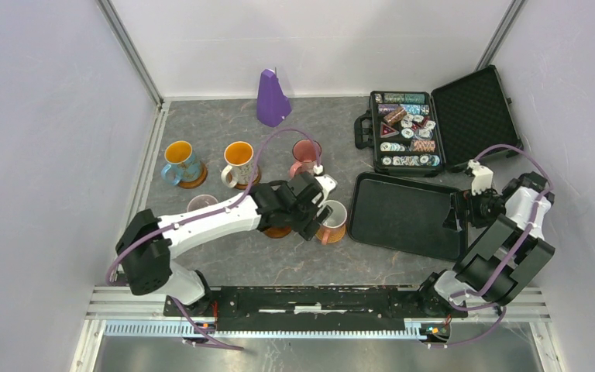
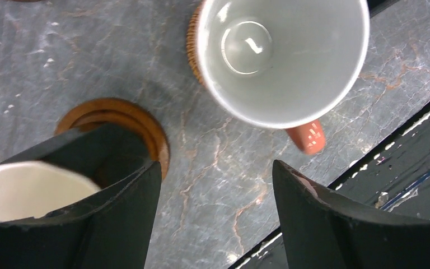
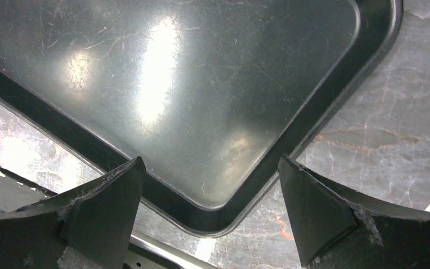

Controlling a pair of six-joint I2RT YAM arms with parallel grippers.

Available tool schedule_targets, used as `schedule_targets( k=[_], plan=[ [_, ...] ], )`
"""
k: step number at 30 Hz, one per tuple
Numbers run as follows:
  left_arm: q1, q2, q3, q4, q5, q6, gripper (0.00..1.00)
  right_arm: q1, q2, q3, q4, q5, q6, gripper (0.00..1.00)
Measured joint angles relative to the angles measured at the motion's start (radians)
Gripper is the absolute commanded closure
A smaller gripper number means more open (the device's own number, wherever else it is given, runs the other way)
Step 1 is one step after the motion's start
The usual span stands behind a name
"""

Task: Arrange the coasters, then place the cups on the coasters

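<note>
Left wrist view: left pincer fingers apart, nothing between; white cup on patterned coaster just ahead; dark cup on brown coaster just outside one finger; right pincer apart above tray

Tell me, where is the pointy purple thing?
In the top view, the purple cone stands at the back of the table, left of the open chip case and just behind the pink mug.
</note>
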Motion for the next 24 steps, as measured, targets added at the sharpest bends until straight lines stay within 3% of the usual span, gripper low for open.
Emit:
schedule_targets(
  k=[8,17,24],
  plan=[
    [0.108,-0.074,0.087,-0.08,0.028,0.055,0.15,0.141,0.003,-0.039,0.085,0.093,0.072,0.06],
    [0.227,-0.02,0.253,-0.079,0.045,0.092,0.14,0.172,0.163,-0.026,0.219,0.192,0.202,0.05],
    [0.242,-0.014,0.291,-0.077,0.052,0.092,0.13,0.175,0.264,0.089,0.28,0.257,0.246,0.04]
  ],
)
